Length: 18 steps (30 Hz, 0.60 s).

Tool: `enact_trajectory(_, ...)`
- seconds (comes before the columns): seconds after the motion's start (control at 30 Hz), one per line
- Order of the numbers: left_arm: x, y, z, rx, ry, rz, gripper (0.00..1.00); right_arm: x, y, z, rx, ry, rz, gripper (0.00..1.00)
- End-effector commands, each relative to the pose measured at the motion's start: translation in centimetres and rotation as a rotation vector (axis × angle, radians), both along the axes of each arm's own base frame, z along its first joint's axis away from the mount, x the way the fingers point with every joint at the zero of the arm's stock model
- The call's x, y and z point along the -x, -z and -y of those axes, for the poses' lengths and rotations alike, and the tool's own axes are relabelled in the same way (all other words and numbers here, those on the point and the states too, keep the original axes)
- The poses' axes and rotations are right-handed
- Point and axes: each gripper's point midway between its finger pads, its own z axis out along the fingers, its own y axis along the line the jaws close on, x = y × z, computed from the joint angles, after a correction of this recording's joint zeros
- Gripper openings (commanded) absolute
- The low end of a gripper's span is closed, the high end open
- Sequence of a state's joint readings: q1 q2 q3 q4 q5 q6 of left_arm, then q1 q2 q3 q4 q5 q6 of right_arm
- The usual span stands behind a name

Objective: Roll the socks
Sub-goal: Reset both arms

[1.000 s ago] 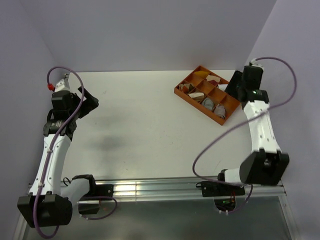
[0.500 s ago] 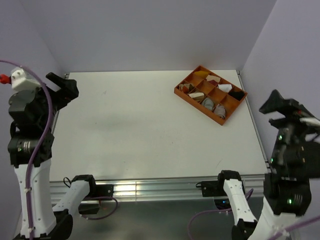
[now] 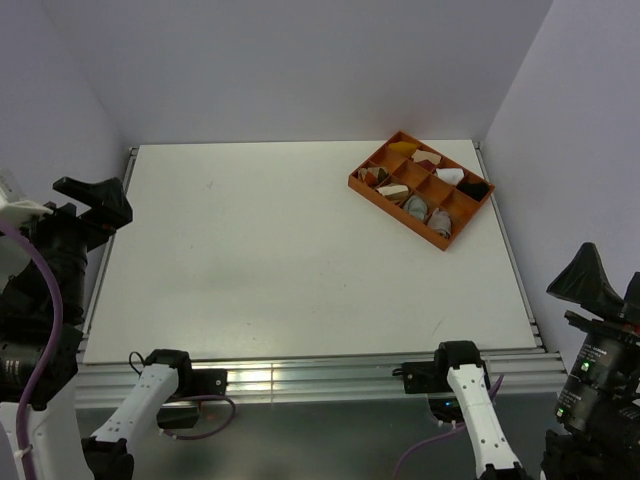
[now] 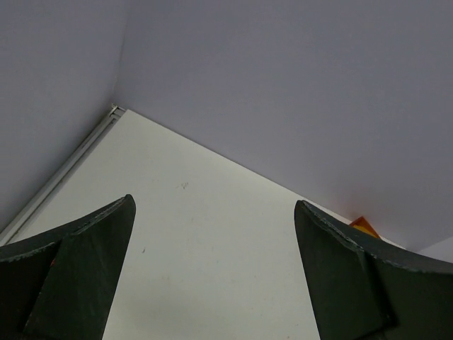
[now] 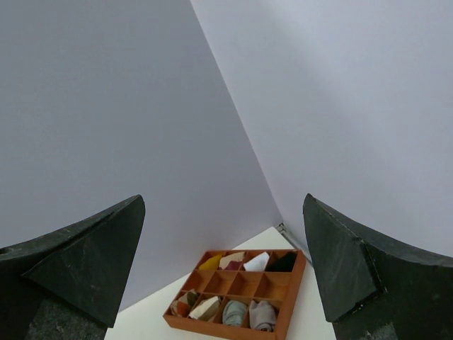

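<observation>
No loose grey or pinkish-tan sock shows on the white table [image 3: 300, 250] in any view. My left gripper [image 3: 95, 200] is raised at the table's left edge, open and empty. In the left wrist view it [image 4: 214, 203] looks across bare table toward the back wall. My right gripper [image 3: 590, 280] is raised off the table's right front corner, open and empty. In the right wrist view it [image 5: 224, 198] faces the far corner, with nothing between the fingers.
An orange divided tray [image 3: 397, 214] stands at the back right and holds small white, black, yellow, brown and grey cloth bundles. It shows in the right wrist view [image 5: 212, 329], and its corner in the left wrist view [image 4: 364, 227]. Purple walls close in three sides.
Both arms have moved out to the table's side edges and risen toward the camera. Both grippers stay open and empty.
</observation>
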<state>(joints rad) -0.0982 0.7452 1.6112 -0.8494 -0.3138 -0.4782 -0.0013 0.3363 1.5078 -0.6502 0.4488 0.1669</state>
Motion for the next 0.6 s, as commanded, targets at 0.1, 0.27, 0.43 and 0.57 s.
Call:
enact_trajectory(0.1, 3.4, -1.1, -2.0, -0.022, -0.086, 0.070, 0.99, -0.4, 1.3, 0.7, 0.032, -0.009, -0.026, 1.00)
enact_trajectory(0.27, 4.7, -1.4, -2.6, -0.001, -0.103, 0.128, 1.00, 0.2, 2.0, 1.2, 0.032, -0.006, -0.021, 1.00)
enact_trajectory(0.43, 4.3, -0.9, -2.4, 0.003, -0.095, 0.119, 1.00, 0.4, 2.3, 1.6, 0.031, 0.004, -0.020, 1.00)
enact_trajectory(0.57, 3.8, -0.2, -2.5, 0.002, -0.105, 0.106, 0.99, 0.2, 2.6, 1.6, 0.035, 0.003, -0.019, 1.00)
